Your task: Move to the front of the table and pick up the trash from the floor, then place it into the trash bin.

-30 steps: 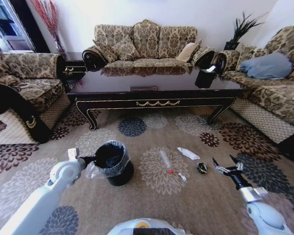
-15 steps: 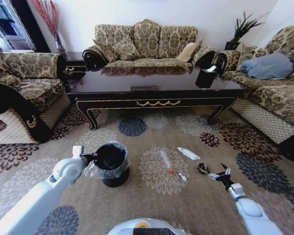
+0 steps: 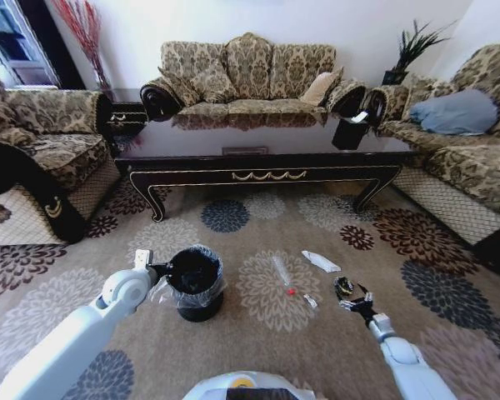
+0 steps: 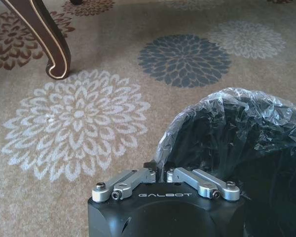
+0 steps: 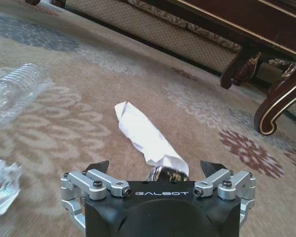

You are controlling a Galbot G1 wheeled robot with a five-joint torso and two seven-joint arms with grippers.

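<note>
Only one gripper is down near carpet level. The right gripper (image 3: 352,298) sits low over the floor (image 3: 258,333), its jaws spread wide with nothing between them, poised right at a small dark round scrap (image 3: 343,286) with a glossy, patterned skin. From the right wrist view that scrap (image 5: 164,174) peeks out just ahead of the black gripper body, tucked under the near end of a white crumpled wrapper (image 5: 147,138), a creased, twisted strip of paper lying flat on the pile. Off to one side lies a clear plastic bottle (image 5: 17,95), ribbed and see-through, and a scrunched bit of clear film (image 5: 4,185) rests near the gripper.

Over on the other side, the left gripper (image 3: 156,268) has its jaws pinched together on the rim of the trash bin (image 3: 195,283), a small black cylinder wearing a crinkly transparent liner bag (image 4: 227,113) that billows around its mouth. The bin stands beside a pale floral medallion of the beige carpet, well apart from the litter. Behind it all stretches the table (image 3: 267,158), long, low, glossy dark wood, gold scrollwork on the apron, curved legs.
</note>
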